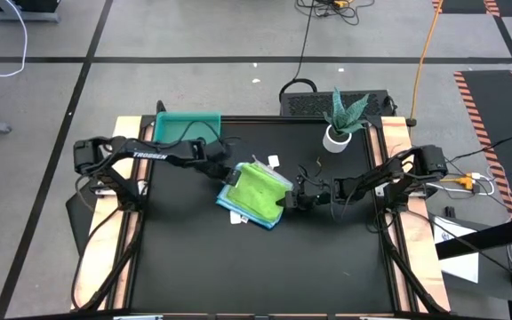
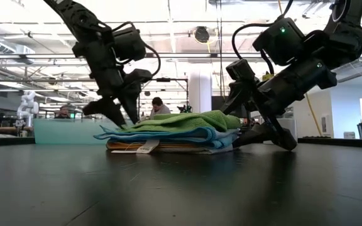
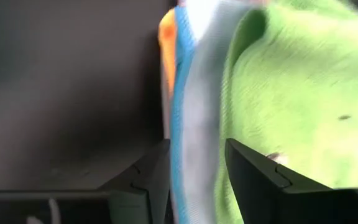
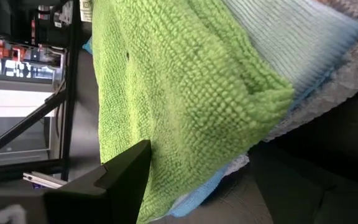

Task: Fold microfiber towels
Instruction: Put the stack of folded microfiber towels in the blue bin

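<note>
green towel [image 1: 258, 190] between both tools

Robotics lab / open industrial hall: exposed ceiling pipes [image 2: 187, 59], taped floor lines [image 1: 265, 60], hazard stripes [image 1: 483, 111], loose cables [image 1: 305, 36], people at desks [image 2: 158, 107] behind the black table [image 1: 265, 267].

Left tool [image 1: 230, 182] hangs at the towel stack's [image 1: 258, 194] left edge, fingers parted; right tool [image 1: 290, 199] gapes at its right edge.
</note>
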